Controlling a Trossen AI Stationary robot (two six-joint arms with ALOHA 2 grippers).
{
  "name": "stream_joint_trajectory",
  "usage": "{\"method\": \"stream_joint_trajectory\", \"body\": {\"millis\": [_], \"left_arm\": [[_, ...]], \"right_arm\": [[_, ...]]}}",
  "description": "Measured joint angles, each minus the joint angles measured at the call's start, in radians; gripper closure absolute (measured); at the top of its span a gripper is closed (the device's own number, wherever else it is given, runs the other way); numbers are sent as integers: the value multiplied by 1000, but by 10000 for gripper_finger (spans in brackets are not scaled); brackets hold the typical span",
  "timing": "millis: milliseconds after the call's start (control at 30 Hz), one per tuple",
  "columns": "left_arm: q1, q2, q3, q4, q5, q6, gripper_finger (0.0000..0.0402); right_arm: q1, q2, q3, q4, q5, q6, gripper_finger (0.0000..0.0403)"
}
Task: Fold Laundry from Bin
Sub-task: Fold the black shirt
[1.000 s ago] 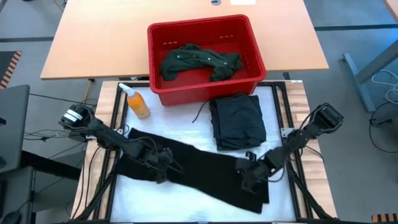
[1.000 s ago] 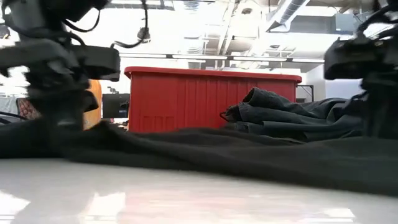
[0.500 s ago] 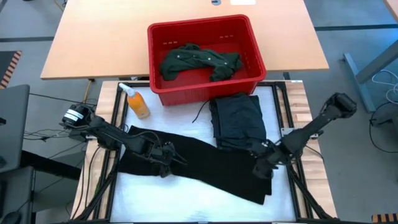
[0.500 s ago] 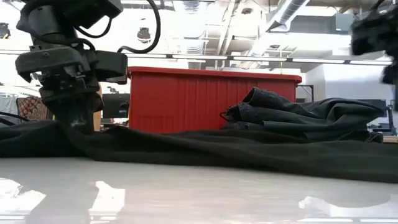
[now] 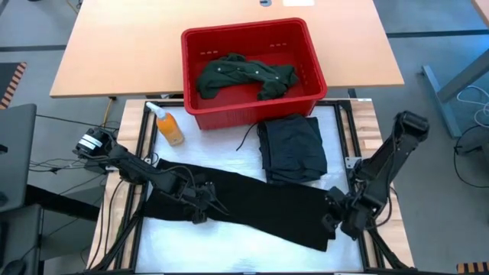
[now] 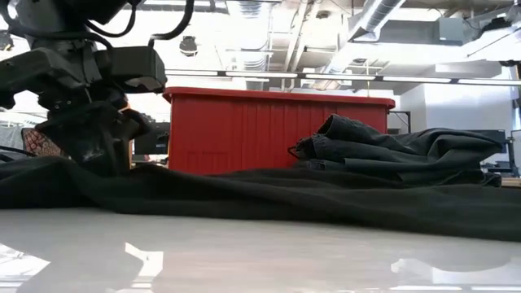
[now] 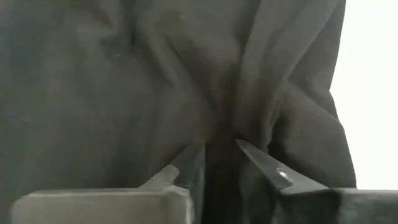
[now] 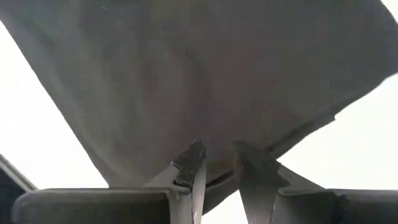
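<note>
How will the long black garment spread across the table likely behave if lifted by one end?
The black garment will probably sag and trail: it lies flat and creased, and bunches into folds between the left gripper fingers. It looks thin at its edge near the right gripper, so likely light.

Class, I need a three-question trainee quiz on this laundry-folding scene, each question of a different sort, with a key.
1. True or false: the red bin is empty.
2. Multiple choice: the orange bottle stands (A) inside the bin, (B) beside the bin's left corner, (C) on the folded dark garment.
3. Short answer: what lies stretched between the left gripper and the right gripper?

Key: 1. False, a dark green shirt lies in it. 2. B. 3. A long black garment.
</note>
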Motion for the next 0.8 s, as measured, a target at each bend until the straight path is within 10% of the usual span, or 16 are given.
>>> {"method": "stream_joint_trajectory", "body": {"millis": [467,800], "left_arm": [[52,-16,0,-10,54,42,215],[75,-29,49,-106,79,41,214]], "right_arm": [[33,90,1,-34,-114,226,140],[45,207,-47,146,-101,251,150]]}}
